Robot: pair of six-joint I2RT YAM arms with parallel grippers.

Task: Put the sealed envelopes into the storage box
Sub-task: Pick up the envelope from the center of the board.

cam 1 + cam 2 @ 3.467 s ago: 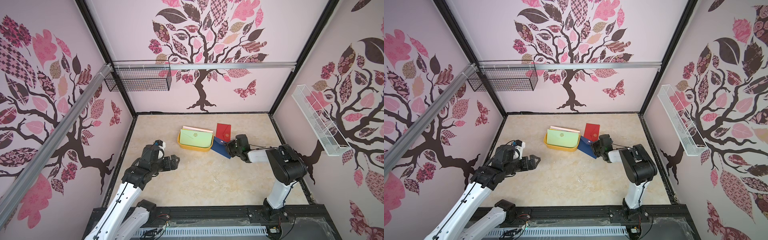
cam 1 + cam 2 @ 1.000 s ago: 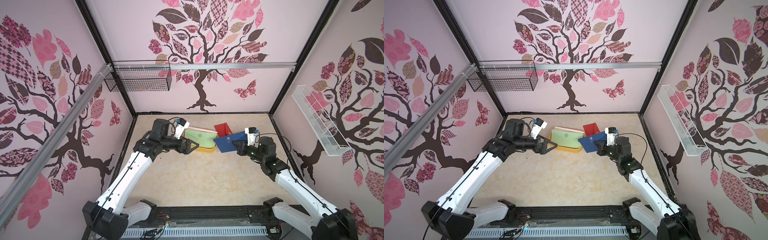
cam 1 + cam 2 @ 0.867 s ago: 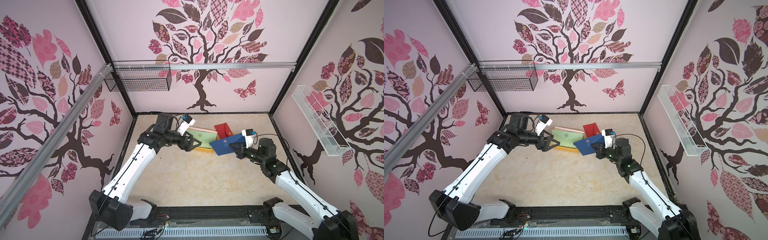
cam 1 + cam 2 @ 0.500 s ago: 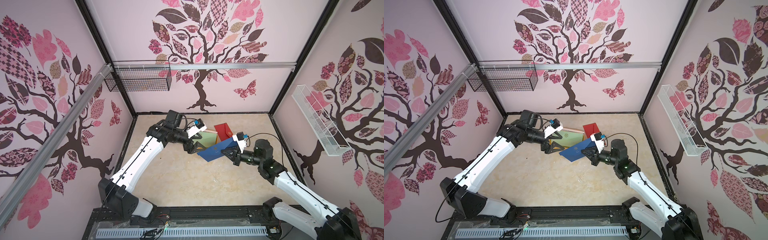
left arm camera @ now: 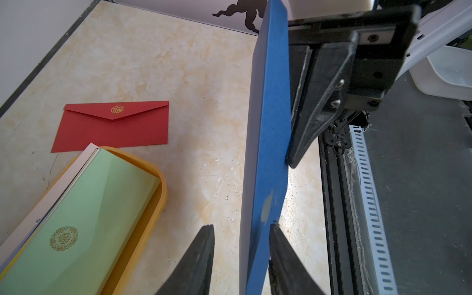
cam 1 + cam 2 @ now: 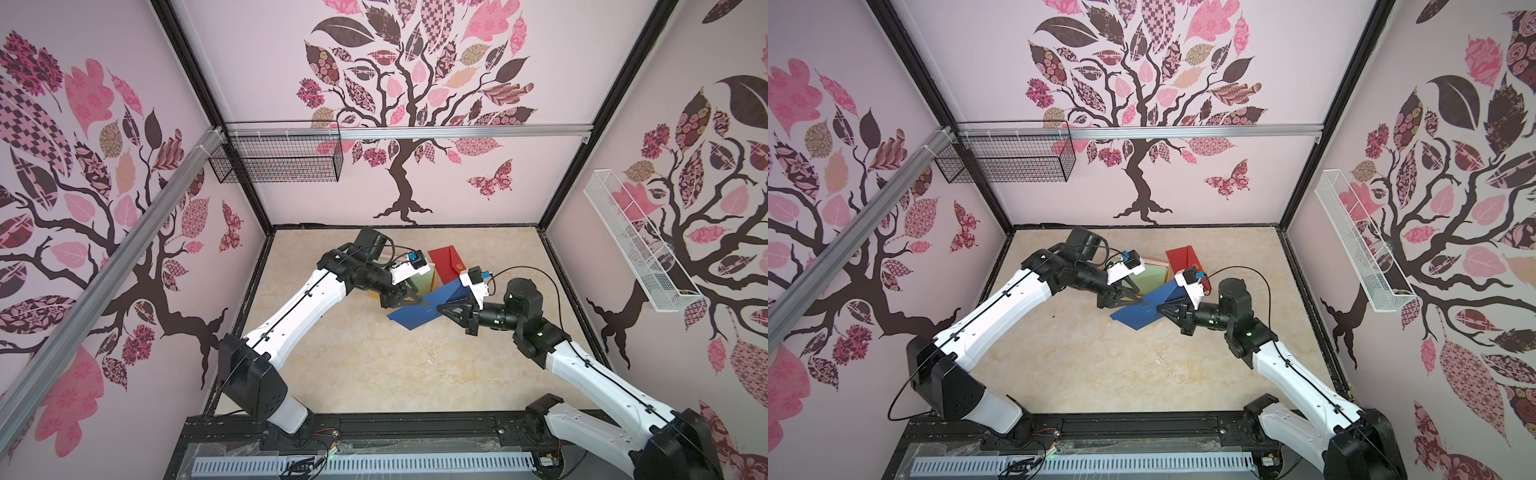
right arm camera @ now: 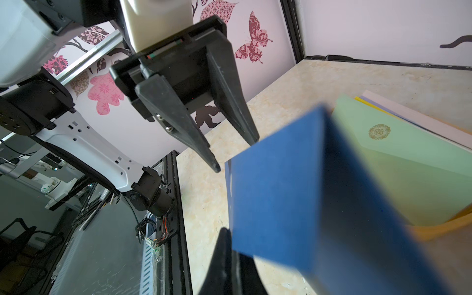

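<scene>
The right gripper (image 6: 445, 309) is clamped on one long side of the navy envelope (image 6: 419, 311), holding it clear of the table (image 6: 374, 365) and turned on edge, just on the near side of the storage box (image 5: 163, 189). The left gripper (image 5: 242, 226) faces it from the opposite side, its jaws apart and set astride the free end of the envelope. In the left wrist view one finger (image 5: 277, 245) lies against the blue paper, while the other finger (image 5: 201, 250) stands off it with bare table showing in the gap, so this gripper has not closed on the paper. The storage box sits on the table toward the middle of the far edge and is largely hidden under the left arm in both top views. It holds a stack with the light green envelope (image 5: 84, 217) on top, flap side up with its gold emblem showing. The pale edges of other envelopes (image 7: 408, 115) stick out from under it. The red envelope (image 5: 112, 127) lies flat on the table just beside the box, on the side toward the far right corner, flap side up.
</scene>
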